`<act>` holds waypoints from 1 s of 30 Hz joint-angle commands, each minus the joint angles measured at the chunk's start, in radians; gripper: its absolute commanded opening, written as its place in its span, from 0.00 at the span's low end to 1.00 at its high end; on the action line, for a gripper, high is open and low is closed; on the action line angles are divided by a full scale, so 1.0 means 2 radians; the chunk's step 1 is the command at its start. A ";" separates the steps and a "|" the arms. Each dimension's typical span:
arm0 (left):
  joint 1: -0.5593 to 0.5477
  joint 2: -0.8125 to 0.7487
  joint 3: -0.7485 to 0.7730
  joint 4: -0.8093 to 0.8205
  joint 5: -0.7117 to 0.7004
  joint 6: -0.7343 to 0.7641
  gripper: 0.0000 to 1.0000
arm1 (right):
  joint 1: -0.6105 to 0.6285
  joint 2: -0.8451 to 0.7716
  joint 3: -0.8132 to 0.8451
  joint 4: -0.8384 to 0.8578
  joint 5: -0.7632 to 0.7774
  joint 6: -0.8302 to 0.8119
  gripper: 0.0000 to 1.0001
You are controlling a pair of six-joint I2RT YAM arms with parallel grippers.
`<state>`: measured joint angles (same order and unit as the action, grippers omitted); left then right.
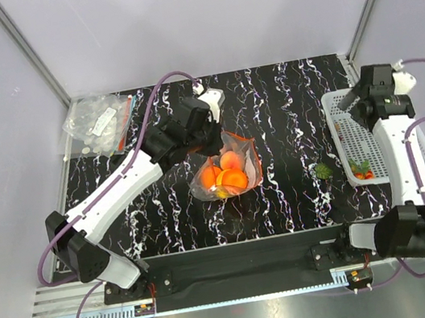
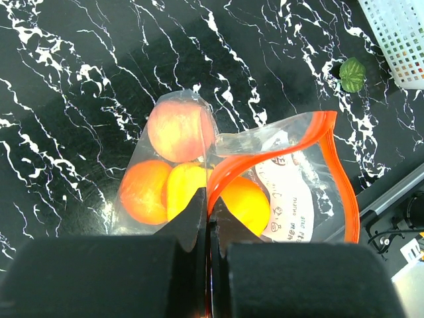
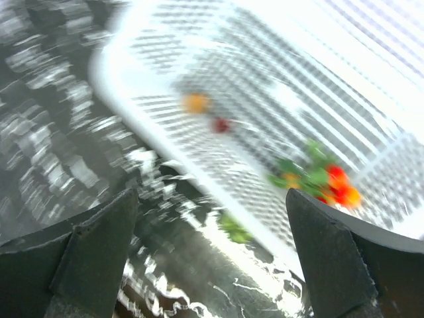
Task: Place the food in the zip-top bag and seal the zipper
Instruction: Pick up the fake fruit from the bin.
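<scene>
Sitting in the middle of our black table (image 1: 300, 193), the zip-top bag (image 2: 298, 185) has the round food (image 2: 175, 129) inside it. Our right gripper (image 3: 212, 225) hangs over the white basket (image 1: 336, 110) with its fingers wide apart, holding nothing. Our left gripper (image 2: 211, 218) is squeezed tight on the zipper (image 2: 324, 122). We should slide slowly along the red strip and pinch hard, so no gap is left.

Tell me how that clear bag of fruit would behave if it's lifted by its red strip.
Probably floppy: the bag is thin film, wrinkled where the left gripper pinches its zipper. Likely bottom-heavy, since the round fruits bunch at one end. The mouth looks partly open, so tilting could let them roll out.
</scene>
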<state>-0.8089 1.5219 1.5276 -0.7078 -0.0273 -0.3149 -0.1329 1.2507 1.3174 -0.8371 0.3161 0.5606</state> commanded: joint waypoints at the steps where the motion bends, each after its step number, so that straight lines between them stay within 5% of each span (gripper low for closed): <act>1: 0.002 -0.028 -0.004 0.024 0.011 0.000 0.00 | -0.023 -0.007 -0.043 -0.039 0.075 0.127 1.00; 4: 0.003 -0.031 -0.011 0.029 0.011 -0.001 0.00 | -0.035 0.036 -0.044 -0.095 0.121 0.184 1.00; 9: 0.002 -0.032 -0.016 0.029 0.011 -0.003 0.00 | -0.055 0.099 -0.063 -0.112 0.074 0.199 1.00; 26: 0.003 -0.033 -0.017 0.026 0.011 -0.001 0.00 | -0.091 0.124 -0.214 0.040 0.062 0.239 1.00; 30: 0.002 -0.032 -0.014 0.024 0.011 0.000 0.00 | -0.097 0.137 -0.223 0.063 0.064 0.248 0.80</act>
<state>-0.8089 1.4982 1.4948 -0.7010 -0.0254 -0.3149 -0.3141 1.5120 0.8757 -0.7784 0.4248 1.0077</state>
